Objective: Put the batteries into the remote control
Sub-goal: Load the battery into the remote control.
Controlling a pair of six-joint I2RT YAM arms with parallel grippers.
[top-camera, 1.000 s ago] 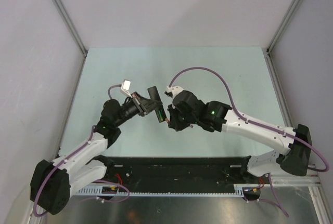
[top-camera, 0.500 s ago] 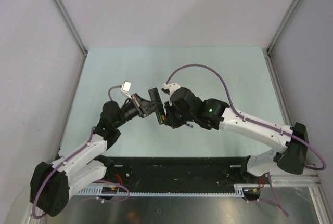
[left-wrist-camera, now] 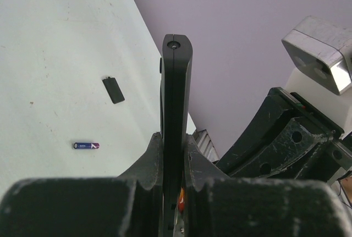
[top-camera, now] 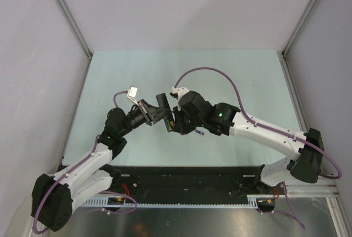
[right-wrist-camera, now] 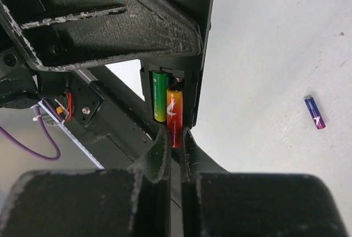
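Observation:
My left gripper (top-camera: 159, 115) (left-wrist-camera: 173, 143) is shut on the remote control (top-camera: 164, 110) (left-wrist-camera: 176, 94), a slim black bar held above the table and seen edge-on in the left wrist view. In the right wrist view its battery recess (right-wrist-camera: 184, 91) faces the camera, with the green battery (right-wrist-camera: 159, 97) lying in it. The red battery (right-wrist-camera: 174, 115) sits beside the green one, its top end in the recess and its lower end pinched by my right gripper (right-wrist-camera: 175, 138) (top-camera: 175, 125). An orange-red sliver of it (left-wrist-camera: 181, 198) shows behind the remote.
A blue-purple battery (right-wrist-camera: 314, 112) (left-wrist-camera: 86, 145) (top-camera: 199, 132) lies loose on the pale green table (top-camera: 220, 72). A small flat black rectangle (left-wrist-camera: 113, 90) rests on the table beyond it. Grey walls close in the table on three sides.
My right arm has shifted left, bringing the red battery up against the remote's recess. The blue-purple battery on the table is now uncovered. The left gripper has kept the remote almost still.

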